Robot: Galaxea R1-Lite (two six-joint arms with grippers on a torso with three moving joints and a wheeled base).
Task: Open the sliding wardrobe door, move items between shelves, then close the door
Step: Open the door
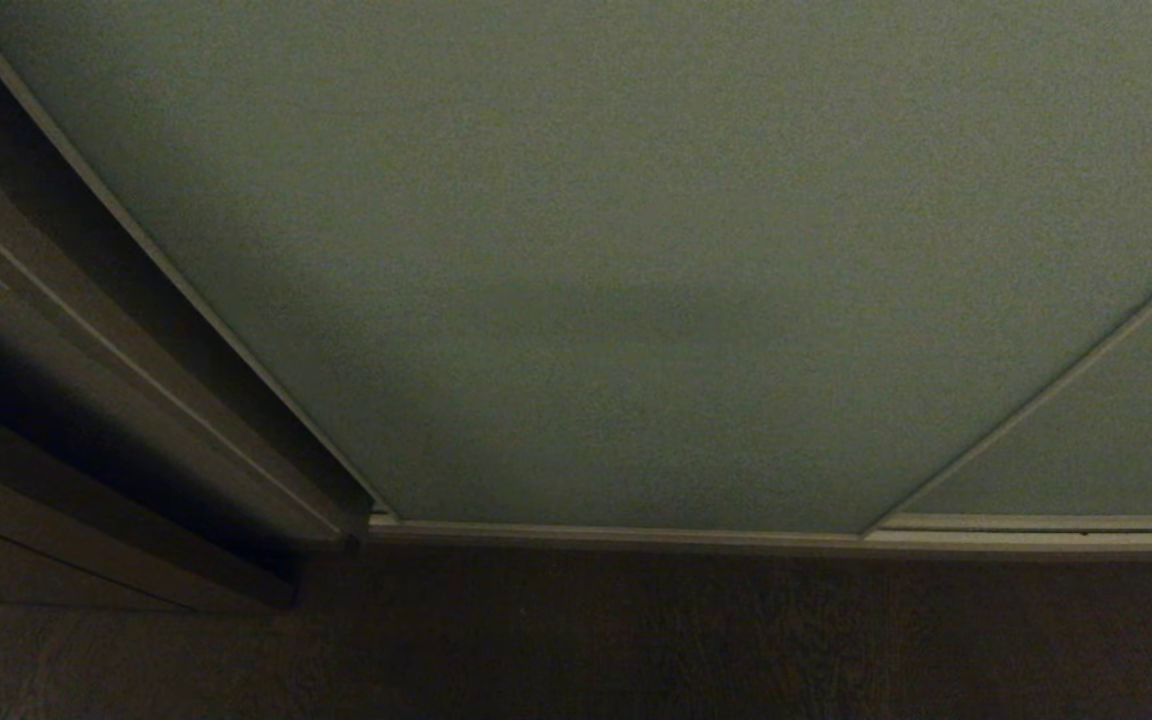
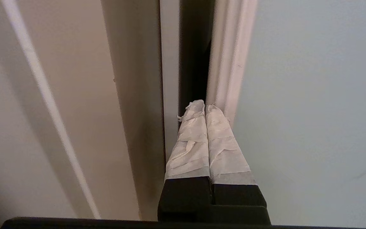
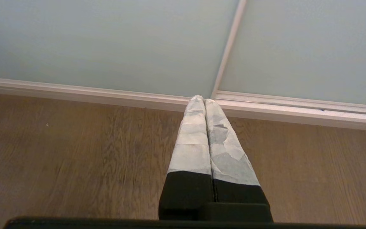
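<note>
Wooden floor (image 3: pixel 75 159) runs up to the wardrobe, where you face two pale grey-green panels; the sliding wardrobe door (image 1: pixel 636 250) covers the shelves, so no toys show. Your left gripper (image 2: pixel 204 106), fingers pressed together and empty, sits at the door's off-white frame edge (image 2: pixel 230 63) beside a dark gap, probably to push it open. Your right gripper (image 3: pixel 201 99), likewise closed and empty, hangs idle above the floor.

A wood-grain floor (image 3: pixel 75 159) in warm brown runs along the foot of the wardrobe, its planks lying roughly at right angles to the off-white bottom track (image 3: pixel 91 95). At the left, dark brown wooden panelling (image 1: pixel 56 400) stands in stepped vertical strips; close up, it reads as beige panelling with 1 thin pale stripe (image 2: pixel 43 95).
</note>
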